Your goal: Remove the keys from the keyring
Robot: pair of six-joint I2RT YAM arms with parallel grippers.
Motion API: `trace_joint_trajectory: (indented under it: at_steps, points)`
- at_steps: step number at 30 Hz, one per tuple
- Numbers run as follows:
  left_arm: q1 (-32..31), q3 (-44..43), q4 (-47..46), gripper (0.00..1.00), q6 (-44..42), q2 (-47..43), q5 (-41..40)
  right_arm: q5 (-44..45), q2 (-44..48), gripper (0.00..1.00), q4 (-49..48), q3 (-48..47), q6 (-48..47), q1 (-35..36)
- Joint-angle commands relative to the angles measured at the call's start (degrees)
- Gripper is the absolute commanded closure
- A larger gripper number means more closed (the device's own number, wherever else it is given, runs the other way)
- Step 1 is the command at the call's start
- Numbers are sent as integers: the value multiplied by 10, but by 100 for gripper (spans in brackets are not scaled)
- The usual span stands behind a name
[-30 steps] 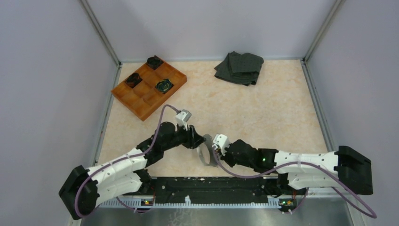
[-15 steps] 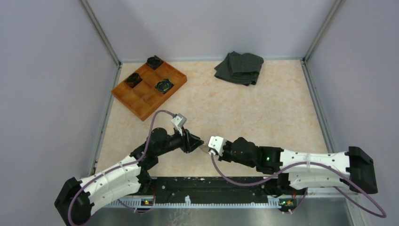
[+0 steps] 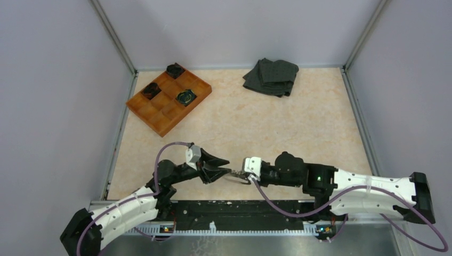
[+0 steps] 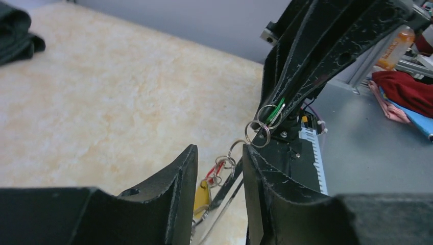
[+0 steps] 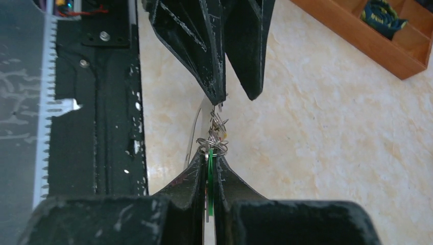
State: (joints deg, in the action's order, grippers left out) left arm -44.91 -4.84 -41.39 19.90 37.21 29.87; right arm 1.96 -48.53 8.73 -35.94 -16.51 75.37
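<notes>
Bare tabletop (image 3: pixel 277 128) spreads wide mid-table; the orange tray (image 3: pixel 171 110) and dark cloth (image 3: pixel 271 77) stand along its far edge.

Keyring (image 3: pixel 236 177) between left tool (image 4: pixel 219 150), right tool (image 5: pixel 210 153)

Far left on the marbled table (image 3: pixel 298 128) I see an orange tray (image 3: pixel 169 111) of square compartments, three of them holding black round objects (image 3: pixel 186 96). A dark folded cloth (image 3: pixel 271 77) lies at the far edge, well apart from the tray.
</notes>
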Motion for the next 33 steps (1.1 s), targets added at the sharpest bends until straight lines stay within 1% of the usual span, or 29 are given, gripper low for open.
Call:
trace_joint_trajectory:
  at_steps: [1, 5, 8, 11, 15, 19, 23, 33]
  points:
    - [-6, 2, -139, 56, -44, 0, 66, -87, 31, 100, 0, -57, -10, 10]
    - [-5, -11, -186, 55, -57, 19, 111, -120, 40, 100, 37, -91, -26, 18]
    - [-6, -23, -239, 55, -54, 39, 160, -129, 46, 100, 71, -115, -43, 31]
    - [-6, -44, -277, 55, -43, 66, 210, -119, 45, 100, 103, -140, -56, 49]
    - [-8, -72, -336, 55, -5, 110, 251, -113, 39, 100, 140, -172, -69, 70]
    - [-16, -99, -369, 56, 25, 145, 292, -82, 30, 100, 173, -199, -83, 100]
    - [-33, -111, -397, 56, 43, 173, 301, -72, 19, 100, 191, -218, -97, 115]
    - [-81, -145, -386, 56, 27, 214, 315, -62, 3, 100, 212, -245, -120, 134]
